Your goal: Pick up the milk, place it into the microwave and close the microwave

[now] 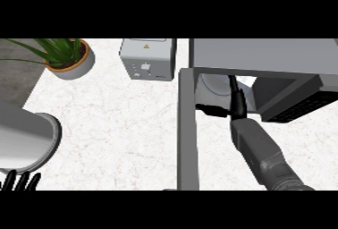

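The microwave [264, 53] stands at the back right with its door [188, 134] swung open towards me, seen edge-on as a long grey strip. A white turntable plate [214, 85] shows inside the cavity. My right forearm [260, 147] reaches up from the lower edge into the opening, and my right hand [211, 109] shows as a black shape just inside, beside the door. Its grip is hidden. Part of the milk carton shows inside the microwave, behind my right hand. My left hand [20, 181] rests open, fingers up, at the lower left corner.
A grey toaster [148, 58] sits at the back, left of the microwave. A potted plant [69, 58] stands at the back left. A large grey metal pot [23, 138] lies at the left edge. The microwave's dark control panel [300, 107] faces right of my arm.
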Robot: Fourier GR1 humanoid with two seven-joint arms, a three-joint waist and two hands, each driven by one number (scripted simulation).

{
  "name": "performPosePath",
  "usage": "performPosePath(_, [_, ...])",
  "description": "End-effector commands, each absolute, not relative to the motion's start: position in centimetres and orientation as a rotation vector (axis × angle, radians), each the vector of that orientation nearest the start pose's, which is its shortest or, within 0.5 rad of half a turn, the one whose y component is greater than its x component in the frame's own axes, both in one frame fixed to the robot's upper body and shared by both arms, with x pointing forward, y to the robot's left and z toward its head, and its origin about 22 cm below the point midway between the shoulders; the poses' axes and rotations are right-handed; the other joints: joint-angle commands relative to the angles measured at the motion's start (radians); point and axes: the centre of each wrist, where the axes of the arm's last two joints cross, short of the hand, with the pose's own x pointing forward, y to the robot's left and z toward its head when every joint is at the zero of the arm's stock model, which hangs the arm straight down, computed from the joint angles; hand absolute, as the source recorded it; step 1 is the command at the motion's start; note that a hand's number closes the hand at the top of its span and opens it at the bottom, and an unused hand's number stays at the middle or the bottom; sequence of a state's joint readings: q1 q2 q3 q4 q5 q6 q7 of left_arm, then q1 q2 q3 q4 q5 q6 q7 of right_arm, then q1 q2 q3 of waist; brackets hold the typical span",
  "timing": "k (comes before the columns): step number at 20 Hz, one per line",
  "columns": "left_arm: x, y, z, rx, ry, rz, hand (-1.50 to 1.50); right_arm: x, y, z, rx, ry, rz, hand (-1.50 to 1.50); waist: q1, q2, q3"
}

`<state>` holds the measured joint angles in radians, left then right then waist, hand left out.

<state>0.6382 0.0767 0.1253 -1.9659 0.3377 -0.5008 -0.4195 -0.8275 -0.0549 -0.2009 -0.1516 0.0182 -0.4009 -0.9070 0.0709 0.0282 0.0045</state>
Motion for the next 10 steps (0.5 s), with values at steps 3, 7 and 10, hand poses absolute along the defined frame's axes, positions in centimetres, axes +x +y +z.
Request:
performPosePath(3, [7.9, 30.3, 0.1, -0.229, -1.861, 0.102, -1.5, 34.9, -19.7, -9.7, -0.279, -1.86, 0.093, -1.5, -0.027, -0.011, -0.002])
performPosePath(7, [7.4, 30.4, 0.6, -0.221, -1.845, 0.093, -1.5, 33.1, -19.5, -11.4, -0.187, -1.842, 0.071, -1.5, -0.05, -0.023, -0.003])
performPosePath(10, [8.4, 28.7, 1.5, -0.25, -1.834, 0.057, -1.5, 31.0, -20.2, -13.1, -0.112, -1.859, 0.075, -1.5, -0.059, -0.024, -0.003])
